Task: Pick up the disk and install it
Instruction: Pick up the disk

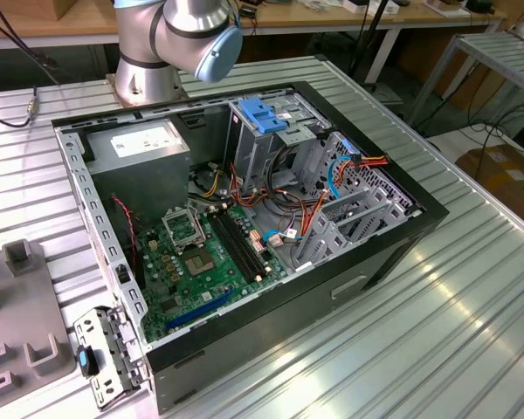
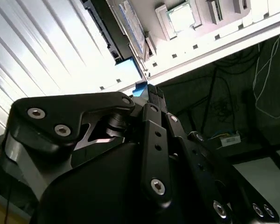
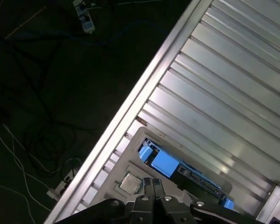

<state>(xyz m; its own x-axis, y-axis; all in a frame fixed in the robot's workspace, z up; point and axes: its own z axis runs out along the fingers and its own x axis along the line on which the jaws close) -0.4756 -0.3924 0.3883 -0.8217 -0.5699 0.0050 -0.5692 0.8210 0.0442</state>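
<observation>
gripper (image 3: 152, 183) is out over the grey tray (image 3: 136, 140) now, right at the edge of the bench (image 3: 233, 70), with the dark floor and loose cables beyond that edge. fingertips sit tight together, a narrow pinch with nothing between them. in the second wrist view the black linkage of the gripper (image 2: 154, 92) shows the same, fingers side by side and carrying nothing.

the disk (image 3: 186, 171) lies in a recess of that tray, bright blue rails at both ends and the dark body between. it is just past the fingertips and not touched. from the other wrist camera the disk (image 2: 123, 30) runs long and thin, pale label up, a blue rail end nearest the fingers. a square processor chip (image 3: 129, 183) rests in the tray beside it, on the side closer to the bench edge.

over in the exterior view the arm's base (image 1: 179, 35) stands at the far edge of the bench. the open computer case (image 1: 367, 262) lies on its side mid-bench, green motherboard (image 1: 201, 253) showing, grey power supply (image 1: 144, 144) in the corner nearest the arm base, and a light-blue latch plate (image 1: 262, 113) on top of the drive cage.
</observation>
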